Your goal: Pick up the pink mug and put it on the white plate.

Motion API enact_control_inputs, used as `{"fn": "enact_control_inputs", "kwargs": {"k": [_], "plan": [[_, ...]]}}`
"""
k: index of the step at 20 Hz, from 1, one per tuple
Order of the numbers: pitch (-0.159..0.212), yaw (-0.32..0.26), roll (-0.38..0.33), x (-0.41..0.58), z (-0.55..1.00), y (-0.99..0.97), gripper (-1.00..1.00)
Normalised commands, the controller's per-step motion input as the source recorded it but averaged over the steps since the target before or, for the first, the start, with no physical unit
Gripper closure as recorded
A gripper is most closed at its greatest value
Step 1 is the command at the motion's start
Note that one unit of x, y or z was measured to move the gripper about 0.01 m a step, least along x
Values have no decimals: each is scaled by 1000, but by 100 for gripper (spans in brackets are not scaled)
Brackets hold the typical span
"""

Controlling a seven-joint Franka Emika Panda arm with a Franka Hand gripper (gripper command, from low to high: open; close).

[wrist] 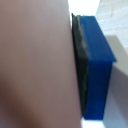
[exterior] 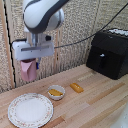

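Held the pink mug (exterior: pixel 29 69) in the closed end effector (exterior: pixel 32 64), raised above the wooden counter (exterior: pixel 95 102), over the far edge of the white platter (exterior: pixel 30 110). In the wrist view, blue finger pad (wrist: pixel 95 70) pressed flat against the mug wall. Small bowl (exterior: pixel 56 92) just beside the platter.

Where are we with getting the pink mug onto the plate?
Grasp and lift look done: the gripper holds the pink mug in the air, with a blue-tipped finger pressed against its side. The carry is in hand. Left: lowering it onto the white plate, which has nothing on it, and letting go.
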Motion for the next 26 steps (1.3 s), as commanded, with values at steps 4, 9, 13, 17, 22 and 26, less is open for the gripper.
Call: {"fn": "enact_control_inputs", "kwargs": {"k": [4,9,13,17,22,26], "plan": [[-58,8,-134,-11,-610,214,100],[-21,0,-53,0,-549,163,100],[-12,0,-18,0,-450,54,100],[-11,0,-1,0,-375,0,100],[14,0,0,-10,-293,8,100],[3,0,0,-54,-129,1,-100]]}}
